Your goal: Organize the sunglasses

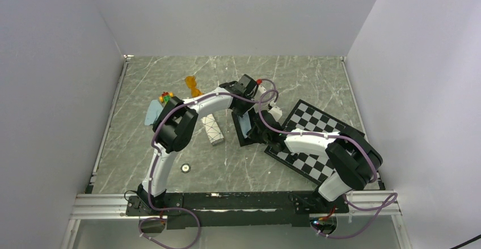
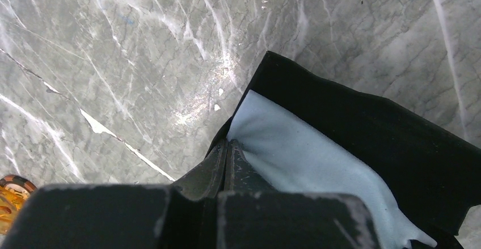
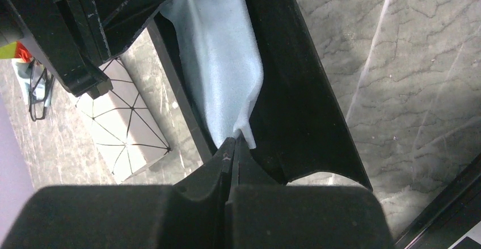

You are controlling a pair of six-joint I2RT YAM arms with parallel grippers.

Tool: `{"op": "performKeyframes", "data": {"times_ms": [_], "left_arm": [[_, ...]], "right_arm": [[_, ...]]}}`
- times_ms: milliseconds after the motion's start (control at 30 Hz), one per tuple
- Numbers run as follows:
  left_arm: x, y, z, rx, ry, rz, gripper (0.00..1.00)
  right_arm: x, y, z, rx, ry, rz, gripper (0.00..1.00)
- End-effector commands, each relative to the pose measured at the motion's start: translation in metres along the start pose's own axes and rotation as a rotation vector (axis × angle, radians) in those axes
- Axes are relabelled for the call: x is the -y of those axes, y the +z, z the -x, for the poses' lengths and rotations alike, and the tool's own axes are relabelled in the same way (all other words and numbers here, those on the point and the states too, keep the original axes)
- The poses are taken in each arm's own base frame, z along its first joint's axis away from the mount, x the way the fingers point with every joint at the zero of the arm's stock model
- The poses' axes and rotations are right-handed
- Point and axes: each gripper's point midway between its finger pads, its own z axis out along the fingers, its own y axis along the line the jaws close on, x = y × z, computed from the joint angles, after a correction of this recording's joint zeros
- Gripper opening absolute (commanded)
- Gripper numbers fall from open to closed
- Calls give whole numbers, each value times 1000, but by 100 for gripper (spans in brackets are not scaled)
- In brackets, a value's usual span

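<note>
The orange translucent sunglasses [image 1: 193, 84] lie at the back of the table, left of centre; an edge of them shows in the left wrist view [image 2: 10, 195]. The thin black wire-framed sunglasses [image 3: 35, 93] lie far left in the right wrist view. An open black case [image 1: 244, 131] lies in the middle with a pale blue cloth [image 2: 300, 152] inside. My left gripper [image 2: 228, 144] is shut on one end of the cloth. My right gripper [image 3: 235, 140] is shut on the cloth's [image 3: 221, 62] other corner, at the edge of the black case [image 3: 295, 90].
A white case with a black line pattern [image 1: 212, 129] lies just left of the black case. A chessboard [image 1: 317, 141] lies on the right under my right arm. A second pale blue cloth [image 1: 152, 113] and a small colourful object [image 1: 165, 96] sit at the left. A small round object [image 1: 185, 168] lies near the front.
</note>
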Motion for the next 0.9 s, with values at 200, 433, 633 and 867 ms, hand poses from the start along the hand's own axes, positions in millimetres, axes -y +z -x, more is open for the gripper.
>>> {"op": "performKeyframes", "data": {"times_ms": [200,433,633,867], "left_arm": [[-11,-30,16,32,-12,38,0],[-9,-30,14,26,-24,33,0],[-7,-34,14,31,-40,19,0],[-9,-45,20,56,-55,27,0]], "right_arm": [[-6,-3,7,16,18,15,0],[-3,-1,4,8,18,3,0],[-1,1,2,-4,22,-9,0],[-1,1,2,-4,24,-6,0]]}}
